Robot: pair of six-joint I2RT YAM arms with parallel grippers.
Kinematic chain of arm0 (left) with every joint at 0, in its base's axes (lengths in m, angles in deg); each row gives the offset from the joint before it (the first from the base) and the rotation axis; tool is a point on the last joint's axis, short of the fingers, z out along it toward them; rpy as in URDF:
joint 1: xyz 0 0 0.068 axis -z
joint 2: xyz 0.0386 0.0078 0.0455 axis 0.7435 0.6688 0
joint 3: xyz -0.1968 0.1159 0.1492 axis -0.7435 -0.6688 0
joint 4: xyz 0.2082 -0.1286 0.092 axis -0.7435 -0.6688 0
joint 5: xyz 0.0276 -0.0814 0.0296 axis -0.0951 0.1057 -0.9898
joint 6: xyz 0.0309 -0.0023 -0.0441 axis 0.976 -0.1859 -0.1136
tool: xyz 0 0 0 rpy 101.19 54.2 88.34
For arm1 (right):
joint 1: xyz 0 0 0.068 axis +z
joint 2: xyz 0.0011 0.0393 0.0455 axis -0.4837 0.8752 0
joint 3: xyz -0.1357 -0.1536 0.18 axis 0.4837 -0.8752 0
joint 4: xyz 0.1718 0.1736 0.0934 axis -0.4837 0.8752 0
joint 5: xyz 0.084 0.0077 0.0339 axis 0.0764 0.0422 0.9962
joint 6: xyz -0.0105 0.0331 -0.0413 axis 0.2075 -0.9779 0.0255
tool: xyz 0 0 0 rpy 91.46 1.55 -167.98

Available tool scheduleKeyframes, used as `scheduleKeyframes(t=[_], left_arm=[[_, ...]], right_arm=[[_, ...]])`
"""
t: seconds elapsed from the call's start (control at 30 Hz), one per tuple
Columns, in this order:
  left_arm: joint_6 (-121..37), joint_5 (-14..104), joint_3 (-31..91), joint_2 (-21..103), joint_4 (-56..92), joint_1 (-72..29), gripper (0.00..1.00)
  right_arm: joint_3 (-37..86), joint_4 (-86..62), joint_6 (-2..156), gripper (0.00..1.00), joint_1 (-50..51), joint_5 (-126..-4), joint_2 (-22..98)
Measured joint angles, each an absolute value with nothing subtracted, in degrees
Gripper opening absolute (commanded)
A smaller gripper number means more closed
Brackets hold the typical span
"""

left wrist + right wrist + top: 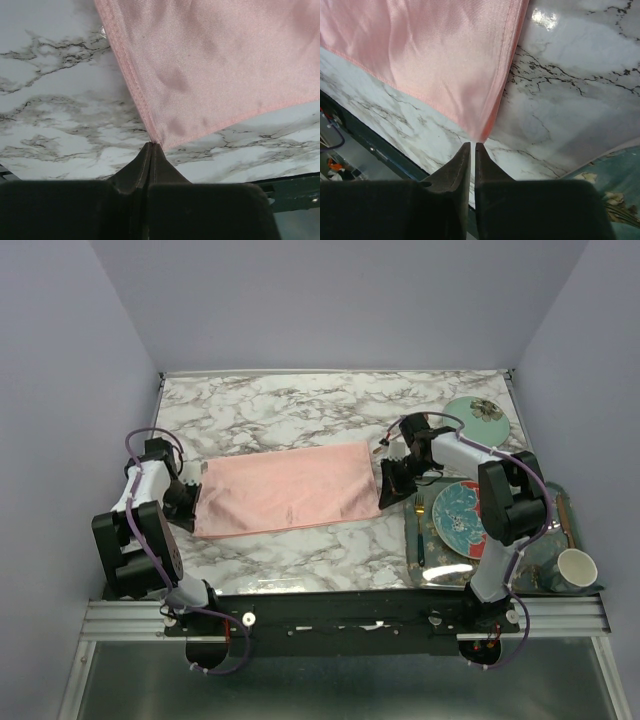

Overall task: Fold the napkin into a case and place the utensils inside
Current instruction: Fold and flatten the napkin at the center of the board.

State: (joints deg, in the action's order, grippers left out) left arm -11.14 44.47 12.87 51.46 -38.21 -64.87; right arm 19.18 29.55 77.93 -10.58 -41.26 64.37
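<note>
Napkin (283, 495) flat on bench (300, 420) between my hands, a corner just ahead of each: left hand (151, 145) pressed together, touching its corner, right hand (472, 145) parted a crack, holding nothing; satin's light, limp, slippery, so I'd pinch the hemmed corners.

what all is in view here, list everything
napkin: one, salmon pink, folded flat mid-table
table: one, white-grey marble, under everything
tray: one, teal, near right corner
plate: one, teal patterned, on the tray
round dish: one, pale teal, behind the tray
cup: one, white, tray's near right corner
fork: one, gold head, teal handle, left of plate
left tool: one, black, closed, tips at napkin corner
right tool: one, black, slightly parted, tips at napkin corner
</note>
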Motion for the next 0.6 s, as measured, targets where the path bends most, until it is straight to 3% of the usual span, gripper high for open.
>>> scheduleKeyframes(t=[0.07, 0.1, 0.17, 0.23, 0.3, 0.4, 0.47, 0.6], left_arm=[[-10.88, 44.49, 12.87, 52.02, -38.19, -64.87, 0.28], [-10.58, 44.49, 12.89, 52.15, -38.19, -64.87, 0.40], [-10.20, 44.52, 13.02, 52.15, -38.30, -64.87, 0.55], [-9.68, 44.49, 13.75, 52.13, -38.65, -64.87, 0.61], [-9.07, 44.54, 15.01, 51.59, -38.83, -64.87, 0.74], [-8.35, 44.93, 18.71, 49.12, -39.24, -64.74, 0.92], [-7.89, 45.46, 21.46, 46.49, -39.22, -64.21, 0.99], [-7.65, 47.01, 28.61, 39.37, -37.14, -60.82, 0.99]], right_arm=[[19.42, 30.40, 78.12, 0.38, -10.58, -41.11, 64.40], [19.82, 31.01, 78.52, 0.50, -10.58, -41.07, 64.40], [21.13, 32.59, 79.28, 0.61, -10.58, -40.91, 64.40], [23.12, 34.75, 80.88, 0.73, -10.58, -40.89, 64.40], [25.56, 37.28, 83.15, 0.85, -10.58, -40.98, 64.27], [29.87, 41.04, 87.13, 0.97, -10.58, -41.11, 63.04], [33.21, 42.86, 89.51, 1.00, -10.58, -41.22, 61.71], [41.89, 42.57, 93.34, 1.00, -10.58, -41.61, 57.53]])
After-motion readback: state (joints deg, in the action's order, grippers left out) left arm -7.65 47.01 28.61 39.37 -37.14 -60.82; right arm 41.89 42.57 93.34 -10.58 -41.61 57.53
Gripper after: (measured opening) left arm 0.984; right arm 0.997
